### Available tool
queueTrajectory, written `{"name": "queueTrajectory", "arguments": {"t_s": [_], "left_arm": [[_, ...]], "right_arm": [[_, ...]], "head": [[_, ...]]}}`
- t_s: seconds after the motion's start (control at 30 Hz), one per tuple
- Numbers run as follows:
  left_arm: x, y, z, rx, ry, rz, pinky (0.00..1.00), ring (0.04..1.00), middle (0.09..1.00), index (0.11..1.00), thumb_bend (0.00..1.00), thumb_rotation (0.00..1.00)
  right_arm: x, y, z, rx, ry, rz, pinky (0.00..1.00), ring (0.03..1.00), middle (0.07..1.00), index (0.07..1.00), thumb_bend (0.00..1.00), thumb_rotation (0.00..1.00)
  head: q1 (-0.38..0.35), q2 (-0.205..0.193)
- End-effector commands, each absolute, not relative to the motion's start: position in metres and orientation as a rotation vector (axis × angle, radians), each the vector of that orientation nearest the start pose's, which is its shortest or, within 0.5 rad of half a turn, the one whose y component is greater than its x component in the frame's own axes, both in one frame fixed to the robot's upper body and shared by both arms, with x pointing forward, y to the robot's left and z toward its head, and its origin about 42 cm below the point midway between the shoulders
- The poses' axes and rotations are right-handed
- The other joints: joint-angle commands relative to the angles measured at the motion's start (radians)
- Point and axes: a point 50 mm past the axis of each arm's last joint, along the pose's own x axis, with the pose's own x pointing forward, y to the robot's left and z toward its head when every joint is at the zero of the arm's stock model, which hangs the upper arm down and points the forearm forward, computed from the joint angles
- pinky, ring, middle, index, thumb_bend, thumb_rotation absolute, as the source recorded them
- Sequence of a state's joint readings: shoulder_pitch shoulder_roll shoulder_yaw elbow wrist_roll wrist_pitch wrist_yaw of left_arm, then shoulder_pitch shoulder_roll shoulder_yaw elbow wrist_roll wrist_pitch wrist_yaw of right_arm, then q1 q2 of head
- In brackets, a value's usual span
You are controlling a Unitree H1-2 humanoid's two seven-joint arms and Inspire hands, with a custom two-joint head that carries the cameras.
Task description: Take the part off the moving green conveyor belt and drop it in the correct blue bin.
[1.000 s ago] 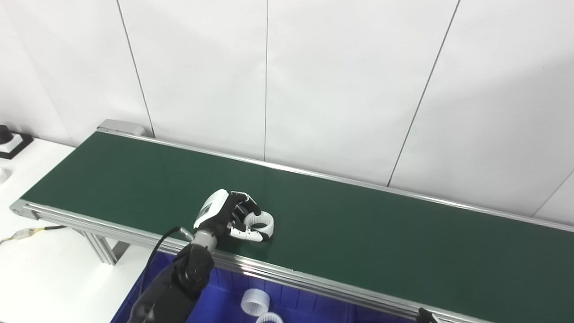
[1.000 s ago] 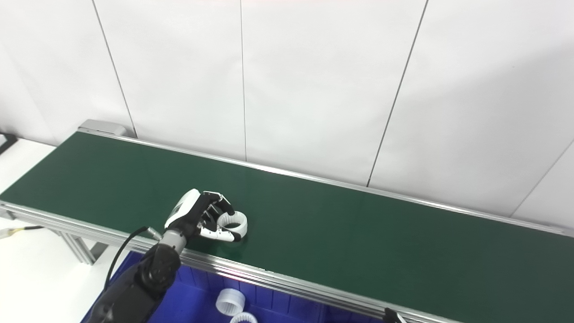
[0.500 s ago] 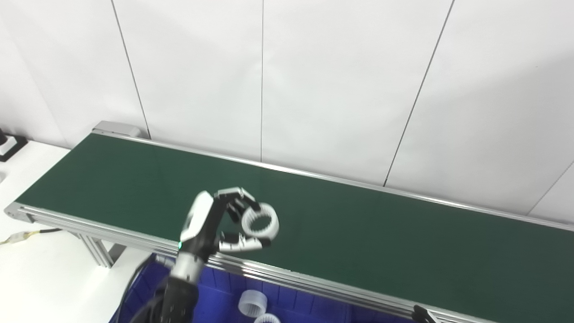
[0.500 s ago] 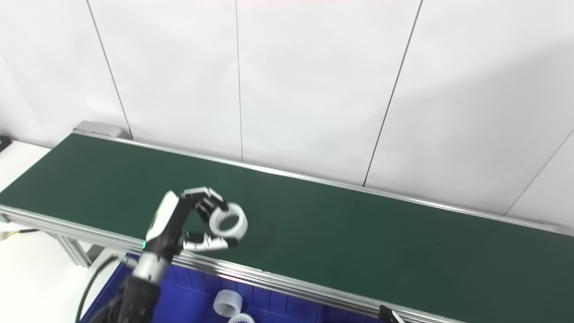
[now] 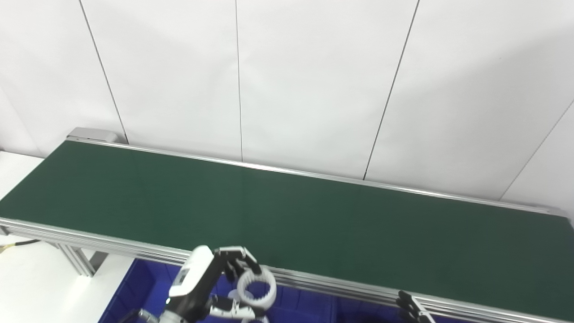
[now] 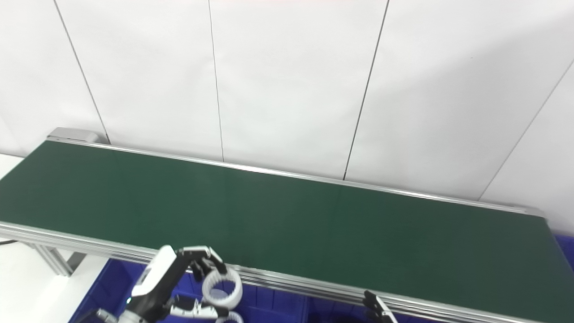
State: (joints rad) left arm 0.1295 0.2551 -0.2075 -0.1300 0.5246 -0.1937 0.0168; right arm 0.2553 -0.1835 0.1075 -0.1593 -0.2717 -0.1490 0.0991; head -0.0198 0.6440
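One white toothed ring (image 5: pixel 256 290) sits pinched in my left hand (image 5: pixel 210 287), held above the blue bin (image 5: pixel 134 291), just off the green conveyor belt (image 5: pixel 287 215). My right hand (image 5: pixel 410 307) barely shows; I cannot tell its state.

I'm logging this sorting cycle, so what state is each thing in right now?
Left hand: shut on the white ring.
White ring: held in the air over the blue bin.
Blue bin: open-topped, mostly hidden.
Green conveyor belt: no parts on it.
Right hand: only fingertips visible.
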Motion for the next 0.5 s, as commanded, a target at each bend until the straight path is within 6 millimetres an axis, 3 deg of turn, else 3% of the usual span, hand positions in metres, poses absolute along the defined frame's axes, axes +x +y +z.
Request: {"name": "queueTrajectory", "arguments": {"t_s": [0.0,0.23,0.4,0.47], "left_arm": [[0.233,0.232,0.115,0.748,-0.273,-0.317,0.35,0.452,0.509,0.518,0.46,0.0],[0.228,0.228,0.121,0.866,-0.195,-0.473,0.35,0.431,0.529,0.572,0.46,0.0],[0.227,0.223,0.127,0.959,-0.149,-0.557,0.41,0.462,0.499,0.605,0.47,0.0],[0.225,0.222,0.128,1.0,-0.133,-0.575,0.53,0.446,0.508,0.604,0.49,0.0]], "right_arm": [[0.199,-0.24,0.1,-0.437,-0.071,0.205,0.78,0.862,0.899,0.925,0.72,0.42],[0.206,-0.238,0.11,-0.438,-0.075,0.208,0.79,0.864,0.906,0.936,0.75,0.51],[0.209,-0.238,0.117,-0.429,-0.074,0.201,0.78,0.853,0.895,0.926,0.76,0.5],[0.209,-0.238,0.118,-0.429,-0.073,0.203,0.78,0.856,0.897,0.926,0.77,0.51]], "head": [[-0.009,0.018],[-0.046,0.13],[-0.052,0.168],[-0.052,0.177]]}}
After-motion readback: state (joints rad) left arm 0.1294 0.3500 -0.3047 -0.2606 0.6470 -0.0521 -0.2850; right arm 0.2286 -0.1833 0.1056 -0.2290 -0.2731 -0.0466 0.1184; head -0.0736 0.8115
